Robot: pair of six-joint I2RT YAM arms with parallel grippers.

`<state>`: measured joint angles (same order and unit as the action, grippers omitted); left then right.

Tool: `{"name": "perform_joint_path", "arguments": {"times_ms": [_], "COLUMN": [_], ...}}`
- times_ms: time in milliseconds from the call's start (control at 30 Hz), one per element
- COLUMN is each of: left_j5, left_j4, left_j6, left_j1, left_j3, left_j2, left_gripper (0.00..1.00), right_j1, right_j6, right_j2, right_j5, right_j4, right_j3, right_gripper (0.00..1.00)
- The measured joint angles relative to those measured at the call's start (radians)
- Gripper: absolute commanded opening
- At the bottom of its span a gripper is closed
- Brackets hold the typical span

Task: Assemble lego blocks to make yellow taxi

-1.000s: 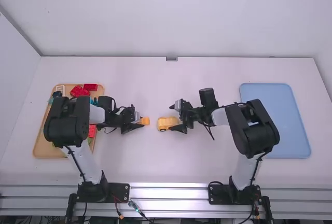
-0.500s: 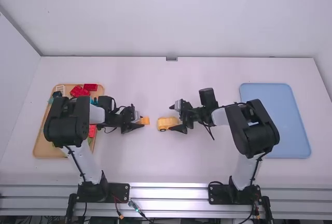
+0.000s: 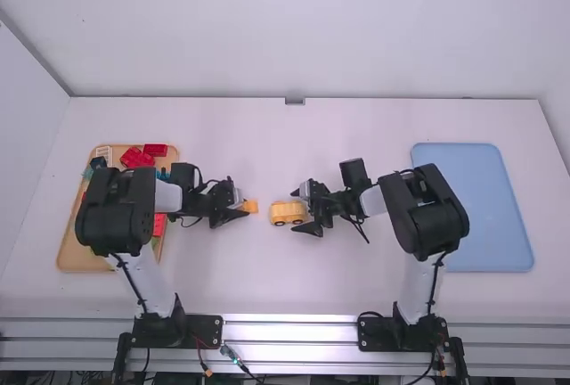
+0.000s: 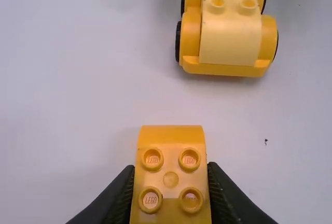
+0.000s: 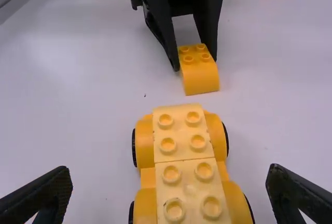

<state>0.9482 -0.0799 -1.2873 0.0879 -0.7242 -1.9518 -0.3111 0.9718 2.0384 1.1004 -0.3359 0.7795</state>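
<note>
High view has both arms reaching in toward the middle of the white bench [image 3: 230, 135], and between them we find the two yellow pieces of our taxi. The left claw [image 3: 243, 208] is closed on a small yellow block [image 4: 171, 177], gripping it by its two sides. We count four studs on top of that block, and its smooth, rounded end points at the car. We cannot tell whether its underside touches the bench.

The yellow car [image 5: 189, 167] sits upright on the bench just beyond the block, and we see a gap between the two. It has rounded fenders over black wheels, and paler yellow studded bricks [image 5: 193, 182] run along its top, with a seam across them. The end that faces the left claw slopes down smooth, without studs.

Our right claw [image 3: 295, 210] is spread wide, its fingers standing apart on either side of the car. In the right wrist view we see bare bench between each finger and the car, so nothing is in its grip.

Out to the left, a wooden tray [image 3: 65, 247] carries red blocks [image 3: 154, 150], a teal piece [image 3: 98, 162] and some green ones, with the left arm passing over it. To the right lies a blue tray [image 3: 472, 207], and the right arm overlaps its near left part in the high view.
</note>
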Motion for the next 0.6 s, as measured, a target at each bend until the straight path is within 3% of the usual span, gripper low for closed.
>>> {"name": "perform_joint_path", "arguments": {"times_ms": [133, 267, 600], "left_j5": [-0.025, -0.032, -0.032], "left_j4": [0.002, 0.001, 0.007], "left_j6": [0.009, 0.014, 0.016], "left_j1": [-0.016, -0.022, -0.015], "left_j3": [0.0, 0.0, 0.0], "left_j2": [0.003, 0.006, 0.007], "left_gripper": [0.45, 0.3, 0.24], "right_j1": [0.0, 0.0, 0.0], "right_j6": [-0.001, 0.0, 0.0], "right_j2": [0.0, 0.0, 0.0], "right_j5": [0.005, 0.009, 0.009], "right_j4": [-0.004, -0.009, -0.01], "right_j3": [0.0, 0.0, 0.0], "right_gripper": [0.99, 0.99, 0.99]}}
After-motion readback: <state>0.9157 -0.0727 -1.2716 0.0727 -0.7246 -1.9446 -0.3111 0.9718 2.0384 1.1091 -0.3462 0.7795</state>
